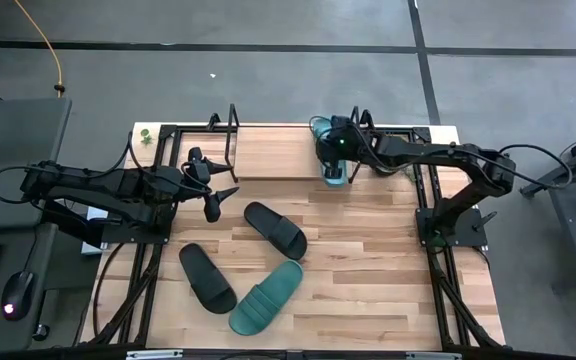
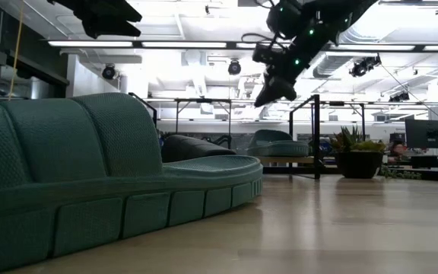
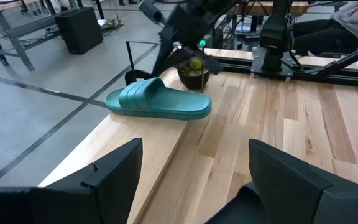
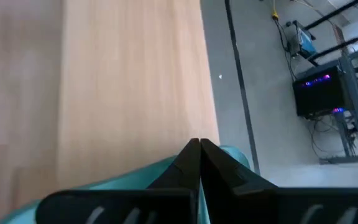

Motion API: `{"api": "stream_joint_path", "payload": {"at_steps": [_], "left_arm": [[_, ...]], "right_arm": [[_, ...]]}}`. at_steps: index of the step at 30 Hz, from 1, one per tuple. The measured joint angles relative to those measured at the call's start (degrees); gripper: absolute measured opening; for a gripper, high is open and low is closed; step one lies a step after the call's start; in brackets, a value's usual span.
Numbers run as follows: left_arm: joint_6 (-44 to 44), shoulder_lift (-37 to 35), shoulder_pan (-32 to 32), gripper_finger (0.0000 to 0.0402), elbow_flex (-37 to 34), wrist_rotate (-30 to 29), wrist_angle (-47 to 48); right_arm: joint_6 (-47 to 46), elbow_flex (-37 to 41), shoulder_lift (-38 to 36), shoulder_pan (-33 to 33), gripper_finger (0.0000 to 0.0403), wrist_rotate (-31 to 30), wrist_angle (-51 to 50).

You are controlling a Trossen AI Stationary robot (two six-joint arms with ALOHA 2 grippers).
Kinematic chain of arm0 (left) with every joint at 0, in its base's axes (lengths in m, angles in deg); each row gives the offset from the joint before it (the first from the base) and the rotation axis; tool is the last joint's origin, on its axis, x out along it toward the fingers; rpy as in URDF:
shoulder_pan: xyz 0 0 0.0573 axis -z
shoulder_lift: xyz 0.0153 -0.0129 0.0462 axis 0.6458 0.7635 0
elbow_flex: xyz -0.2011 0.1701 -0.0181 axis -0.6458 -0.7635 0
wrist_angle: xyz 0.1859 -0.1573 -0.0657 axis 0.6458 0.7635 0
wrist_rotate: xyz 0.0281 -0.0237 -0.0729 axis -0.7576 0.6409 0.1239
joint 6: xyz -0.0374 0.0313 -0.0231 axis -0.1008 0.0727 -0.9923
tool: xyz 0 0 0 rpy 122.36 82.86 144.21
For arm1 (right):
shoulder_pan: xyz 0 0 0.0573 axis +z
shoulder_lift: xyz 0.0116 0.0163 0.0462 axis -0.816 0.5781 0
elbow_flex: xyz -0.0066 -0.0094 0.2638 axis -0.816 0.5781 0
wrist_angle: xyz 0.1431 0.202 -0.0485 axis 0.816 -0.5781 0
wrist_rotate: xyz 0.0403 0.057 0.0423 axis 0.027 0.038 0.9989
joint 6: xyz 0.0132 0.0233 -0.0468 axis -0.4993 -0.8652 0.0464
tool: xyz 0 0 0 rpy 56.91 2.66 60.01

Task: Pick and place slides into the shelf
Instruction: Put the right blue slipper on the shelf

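a teal slide [image 1: 334,170] is seen resting on the shelf [image 1: 273,152] at the upper centre of the high view, with the right gripper [image 1: 334,150] just above it, its fingers pressed together and nothing clamped. the left gripper [image 1: 211,190] is held wide open and empty at centre left. two black slides [image 1: 276,229] and a second teal slide [image 1: 266,297] are left on the table [image 1: 388,280] at lower centre.

You see only slivers of the teal slide on the shelf [image 1: 268,150]: from above, the right gripper [image 1: 334,160] covers most of it [image 1: 335,180]. In the low view, the near teal slide [image 2: 90,175] runs off the picture's left edge and hides most of a black slide [image 2: 192,146].
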State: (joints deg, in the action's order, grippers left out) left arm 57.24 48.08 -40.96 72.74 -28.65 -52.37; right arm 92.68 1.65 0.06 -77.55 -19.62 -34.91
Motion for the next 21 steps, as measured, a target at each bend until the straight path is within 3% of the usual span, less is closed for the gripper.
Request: {"api": "stream_joint_path", "payload": {"at_steps": [7, 12, 21], "left_arm": [[0.02, 0.0, 0.0, 0.0273, 0.0, 0.0, -1.91], [0.11, 0.0, 0.0, 0.0273, 0.0, 0.0, -1.17], [0.07, 0.0, 0.0, 0.0273, 0.0, 0.0, 0.64]], "right_arm": [[0.0, -7.35, 6.96, -1.27, 0.0, 1.11, -2.3], [-1.07, -17.92, 13.31, -1.54, 0.0007, 1.26, -12.82], [-2.61, -27.74, 21.39, -3.15, 0.0098, 5.46, -20.99]]}}
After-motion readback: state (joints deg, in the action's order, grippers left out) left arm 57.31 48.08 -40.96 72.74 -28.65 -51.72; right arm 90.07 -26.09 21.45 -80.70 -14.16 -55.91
